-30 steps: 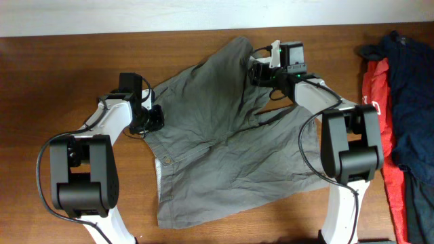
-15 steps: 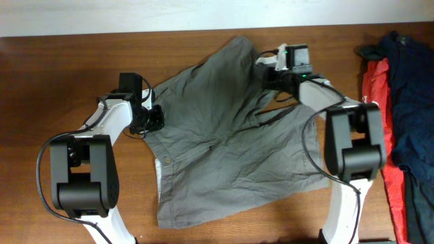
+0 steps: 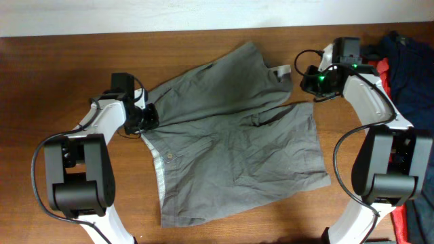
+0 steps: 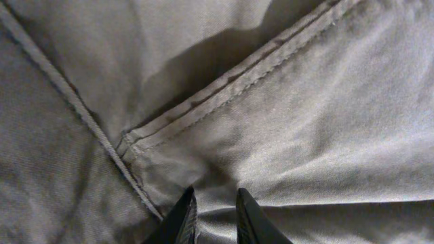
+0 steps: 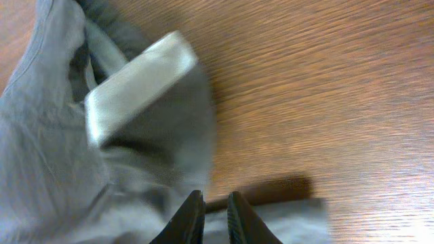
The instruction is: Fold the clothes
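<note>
While the shorts [image 3: 230,149] lie spread and rumpled on the table [image 3: 61,68], the left fingers [image 4: 182,220] pinch the shorts' edge near the waistband. The right fingers [image 5: 188,215] sit nearly together just beyond the shorts' pale lining tab [image 5: 135,88]; whether they nip cloth I cannot tell. Best to secure a firm corner hold, tension both edges, then fold evenly.

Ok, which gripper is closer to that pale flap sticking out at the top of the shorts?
Right. The right gripper sits just beside the pale flap, on its right; the left gripper is at the shorts' far left edge.
</note>
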